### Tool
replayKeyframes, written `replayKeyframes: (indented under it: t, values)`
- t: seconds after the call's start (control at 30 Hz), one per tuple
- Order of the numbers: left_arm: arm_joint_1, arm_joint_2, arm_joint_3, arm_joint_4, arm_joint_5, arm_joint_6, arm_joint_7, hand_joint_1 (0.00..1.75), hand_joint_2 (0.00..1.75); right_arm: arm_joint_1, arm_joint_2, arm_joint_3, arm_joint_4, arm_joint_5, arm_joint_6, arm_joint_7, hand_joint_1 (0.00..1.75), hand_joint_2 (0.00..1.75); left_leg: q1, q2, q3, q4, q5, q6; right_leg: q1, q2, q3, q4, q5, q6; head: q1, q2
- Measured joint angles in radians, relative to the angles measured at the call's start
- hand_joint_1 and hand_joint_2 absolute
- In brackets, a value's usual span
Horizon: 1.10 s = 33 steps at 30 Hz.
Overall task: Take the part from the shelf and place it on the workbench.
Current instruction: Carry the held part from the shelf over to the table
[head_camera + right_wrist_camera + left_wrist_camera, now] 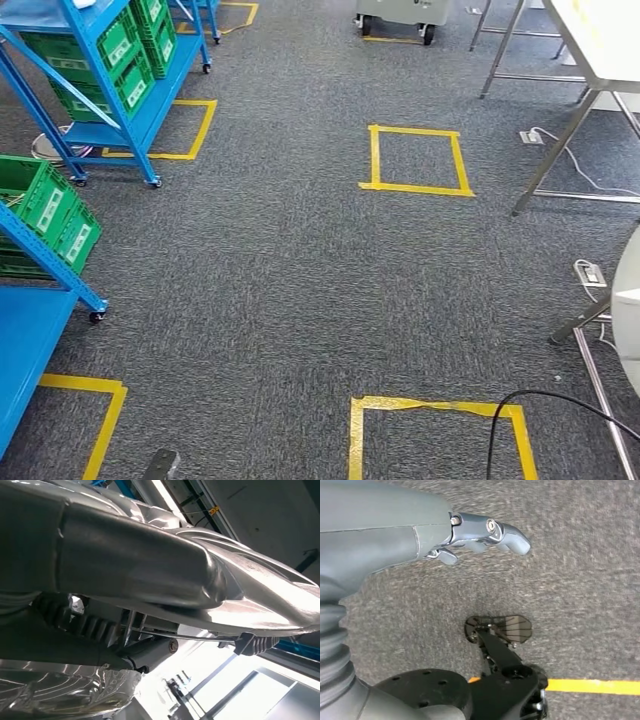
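Head view, shelves (113, 95): blue, on castors, at left, loaded with green crates (136, 50).
Head view, crate labels: white tags, text too small to read.
Head view, floor: grey carpet with yellow tape squares (416, 160); metal table legs (555, 150) at right.
Left wrist view, left hand (471, 535): hanging over carpet, fingers slightly curled and close together, holding nothing.
Right wrist view, right hand (124, 565): gripping a shiny silver part (264, 595), pressed along thumb.

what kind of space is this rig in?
Probably a workshop or logistics test floor: blue wheeled shelves holding green crates, yellow tape squares marked on grey carpet, and metal-legged tables on the right.
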Motion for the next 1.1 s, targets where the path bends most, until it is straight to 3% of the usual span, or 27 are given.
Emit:
replayKeyframes:
  t: [0.03,0.07,0.1,0.13,0.17,0.2,0.27,0.3,0.33,0.4,0.47,0.53,0.6,0.63,0.7,0.77,0.83,0.9,0.93,1.0,1.07,1.1]
  values:
    - [0.001,0.0,0.0,0.0,-0.001,0.002,0.003,0.0,1.75,-0.003,-0.002,0.001,0.002,-0.001,-0.002,0.0,1.75,0.0,-0.002,0.012,0.001,0.0,-0.002,0.004,0.0,-0.03,-0.031,0.064,-0.034,0.004,0.003,0.0]
    - [0.002,0.0,0.0,0.0,-0.002,0.004,0.007,0.0,1.75,-0.006,-0.003,0.002,0.005,-0.001,-0.004,0.0,1.75,0.0,-0.003,0.027,0.002,0.0,-0.003,0.005,-0.001,-0.041,-0.065,0.133,-0.065,0.007,0.003,0.0]
    - [0.003,0.0,0.0,0.0,-0.002,0.007,0.012,0.0,1.75,-0.007,-0.004,0.003,0.008,-0.003,-0.006,-0.001,1.75,0.0,-0.004,0.041,0.004,0.0,-0.005,0.005,-0.001,-0.045,-0.09,0.184,-0.082,0.009,0.003,0.0]
    - [0.004,0.0,0.0,0.0,-0.003,0.01,0.017,0.0,1.75,-0.007,-0.005,0.003,0.011,-0.004,-0.007,-0.002,1.75,0.0,-0.004,0.055,0.005,0.001,-0.008,0.004,-0.001,-0.047,-0.1,0.203,-0.081,0.01,0.003,0.0]
    - [0.004,0.0,0.0,0.0,-0.003,0.012,0.021,0.0,1.75,-0.007,-0.006,0.003,0.014,-0.004,-0.009,-0.003,1.75,0.0,-0.004,0.069,0.009,0.001,-0.011,0.002,-0.002,-0.05,-0.088,0.181,-0.061,0.011,0.003,0.0]
    - [0.003,-0.001,0.0,0.0,-0.003,0.013,0.022,0.0,1.75,-0.008,-0.008,0.003,0.016,-0.005,-0.01,-0.004,1.75,0.0,-0.004,0.082,0.014,0.001,-0.014,0.0,-0.001,-0.06,-0.056,0.124,-0.029,0.01,0.003,0.0]
    - [0.003,-0.002,0.0,0.0,-0.003,0.013,0.024,0.0,1.75,-0.01,-0.012,0.003,0.019,-0.004,-0.014,-0.005,1.75,0.0,-0.008,0.105,0.026,0.001,-0.025,-0.01,0.001,-0.107,0.02,-0.011,0.024,0.005,0.003,0.0]
    - [0.002,-0.002,0.0,0.0,-0.003,0.013,0.024,0.0,1.75,-0.011,-0.014,0.003,0.021,-0.003,-0.016,-0.006,1.75,0.0,-0.011,0.115,0.031,0.001,-0.03,-0.016,0.003,-0.121,0.043,-0.051,0.035,0.0,0.001,0.0]
    - [0.002,-0.001,0.0,0.0,-0.003,0.013,0.025,0.0,1.75,-0.012,-0.016,0.003,0.023,-0.003,-0.017,-0.008,1.75,0.0,-0.014,0.125,0.035,0.0,-0.033,-0.022,0.006,-0.126,0.051,-0.068,0.038,-0.007,0.0,0.0]
    - [0.0,-0.002,0.0,0.0,-0.003,0.013,0.026,0.0,1.75,-0.01,-0.019,-0.001,0.027,-0.004,-0.02,-0.012,1.75,0.0,-0.013,0.142,0.041,-0.005,-0.036,-0.033,0.008,-0.099,0.048,-0.072,0.04,-0.021,-0.002,0.0]
    - [-0.002,-0.004,0.0,0.0,-0.004,0.013,0.026,0.0,1.75,-0.01,-0.021,-0.005,0.029,-0.005,-0.02,-0.016,1.75,0.0,-0.008,0.104,0.035,0.018,-0.055,-0.043,0.005,-0.073,0.048,-0.078,0.043,-0.033,-0.003,0.0]
    - [-0.003,-0.005,0.0,0.0,-0.004,0.013,0.027,0.0,1.75,-0.014,-0.023,-0.006,0.032,-0.005,-0.02,-0.017,1.75,0.0,-0.006,0.043,-0.012,0.116,-0.109,-0.046,0.002,-0.048,0.05,-0.082,0.045,-0.042,-0.007,0.0]
    - [0.001,-0.006,0.0,0.0,-0.005,0.013,0.027,0.0,1.75,-0.016,-0.023,-0.006,0.037,-0.005,-0.02,-0.017,1.75,0.0,-0.006,0.024,-0.083,0.24,-0.155,-0.046,0.003,-0.02,0.049,-0.082,0.044,-0.047,-0.009,0.0]
    - [0.002,-0.006,0.0,0.0,-0.005,0.013,0.028,0.0,1.75,-0.016,-0.023,-0.006,0.039,-0.006,-0.02,-0.017,1.75,0.0,-0.006,0.022,-0.105,0.27,-0.153,-0.045,0.003,-0.004,0.05,-0.082,0.044,-0.047,-0.01,0.0]
    - [0.004,-0.006,0.0,0.0,-0.006,0.013,0.028,0.0,1.75,-0.016,-0.023,-0.007,0.043,-0.007,-0.02,-0.017,1.75,0.0,-0.005,0.012,-0.097,0.223,-0.094,-0.042,0.002,0.029,0.052,-0.081,0.044,-0.046,-0.01,0.0]
    - [0.003,-0.006,0.0,0.0,-0.007,0.012,0.028,0.0,1.75,-0.016,-0.023,-0.008,0.045,-0.007,-0.02,-0.017,1.75,0.0,-0.002,-0.034,-0.048,0.096,-0.019,-0.039,0.002,0.06,0.051,-0.078,0.044,-0.04,-0.01,0.0]
    - [0.003,-0.006,0.0,0.0,-0.003,0.011,0.026,0.0,1.75,-0.016,-0.023,-0.01,0.046,-0.007,-0.021,-0.017,1.75,0.0,0.0,-0.071,-0.018,0.018,0.007,-0.035,0.001,0.088,0.042,-0.075,0.044,-0.029,-0.01,0.0]
    - [0.001,-0.007,0.0,0.0,0.001,0.01,0.023,0.0,1.75,-0.01,-0.024,-0.02,0.046,-0.007,-0.023,-0.016,1.75,0.0,-0.001,-0.056,-0.012,0.005,0.004,-0.026,-0.003,0.112,0.033,-0.079,0.044,-0.017,-0.011,0.0]
    - [0.0,-0.007,0.0,0.0,0.002,0.01,0.022,0.0,1.75,-0.006,-0.024,-0.026,0.045,-0.007,-0.023,-0.016,1.75,0.0,-0.002,-0.043,-0.01,0.003,0.005,-0.019,-0.004,0.105,0.03,-0.076,0.042,-0.013,-0.011,0.0]
    - [0.0,-0.008,0.0,0.0,0.002,0.009,0.021,0.0,1.75,-0.006,-0.025,-0.036,0.045,-0.007,-0.025,-0.015,1.75,0.0,-0.002,-0.015,-0.005,-0.001,0.006,-0.006,-0.001,0.045,0.008,-0.024,0.011,-0.007,-0.005,0.0]
    - [0.004,-0.009,0.0,0.0,0.002,0.008,0.021,0.0,1.75,-0.008,-0.025,-0.04,0.047,-0.007,-0.026,-0.014,1.75,0.0,-0.007,0.014,-0.001,-0.001,0.003,0.001,0.001,-0.024,-0.048,0.097,-0.054,-0.002,0.0,0.0]
    - [0.005,-0.009,0.0,0.0,0.002,0.007,0.021,0.0,1.75,-0.008,-0.025,-0.041,0.047,-0.007,-0.026,-0.014,1.75,0.0,-0.009,0.029,0.0,-0.001,0.001,0.003,0.001,-0.037,-0.077,0.157,-0.08,0.0,0.0,0.0]
